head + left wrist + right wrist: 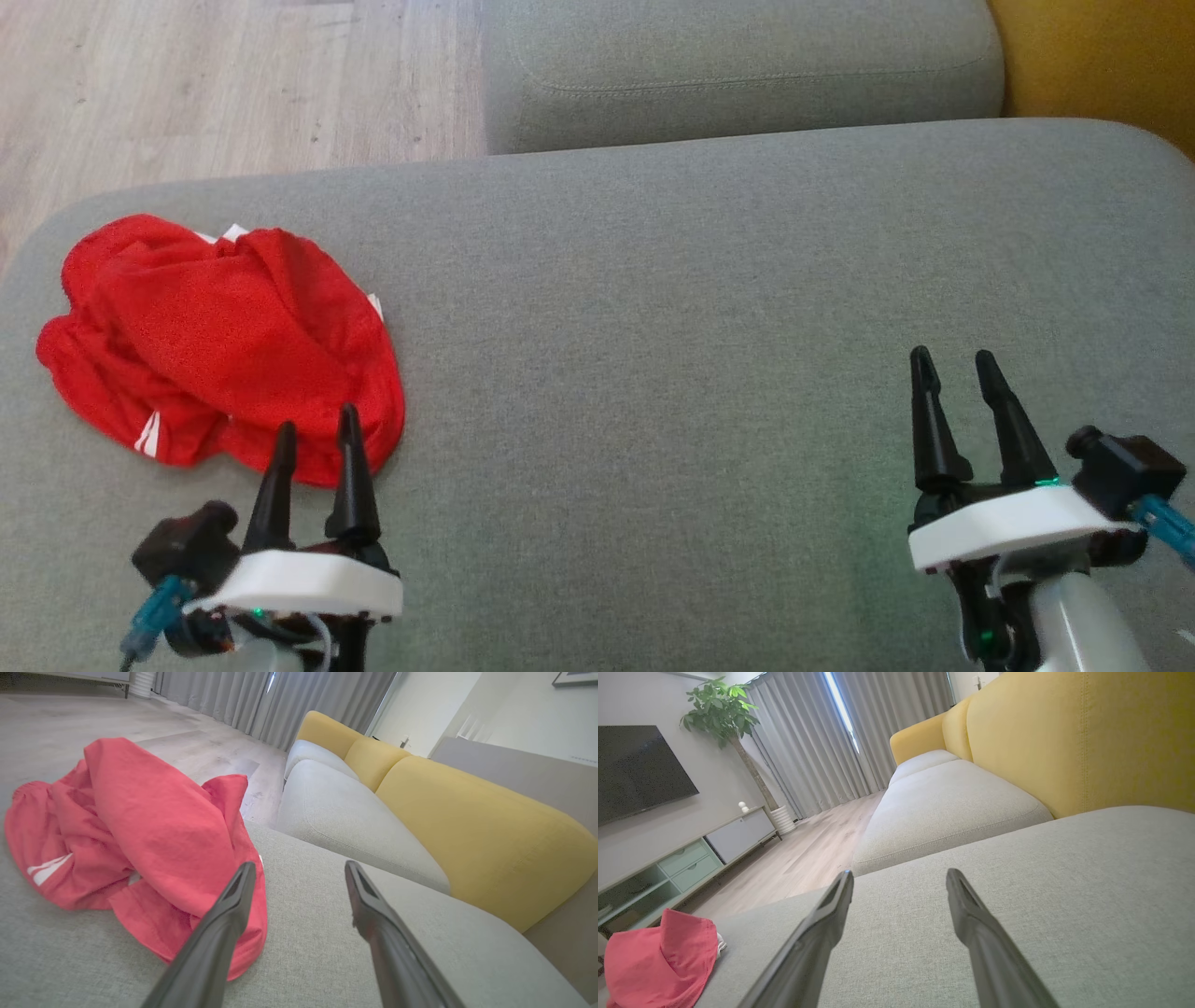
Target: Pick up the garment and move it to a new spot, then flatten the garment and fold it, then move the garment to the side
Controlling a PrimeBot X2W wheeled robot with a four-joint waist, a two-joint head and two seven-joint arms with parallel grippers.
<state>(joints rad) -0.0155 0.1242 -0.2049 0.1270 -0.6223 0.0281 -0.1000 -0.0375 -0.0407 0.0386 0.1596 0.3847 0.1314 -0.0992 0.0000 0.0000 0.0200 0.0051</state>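
The garment (219, 341) is red with white stripes and lies crumpled in a heap at the left end of the grey sofa cushion (700, 308). My left gripper (317, 429) stands open at the heap's near right edge, its fingertips just over the cloth, nothing between them. In the left wrist view the garment (140, 830) bulges left of the fingers, and the left gripper (299, 870) is apart over bare cushion. My right gripper (952, 359) is open over the cushion's right part, far from the garment. The right wrist view has the garment (658, 961) at the lower left and the right gripper (899, 877) open.
A second grey seat cushion (738, 65) lies beyond the one I work on, with yellow backrests (1087, 737) along the right. Wooden floor (215, 84) lies past the cushion's far left edge. A TV cabinet (691, 854), a plant and curtains stand further off.
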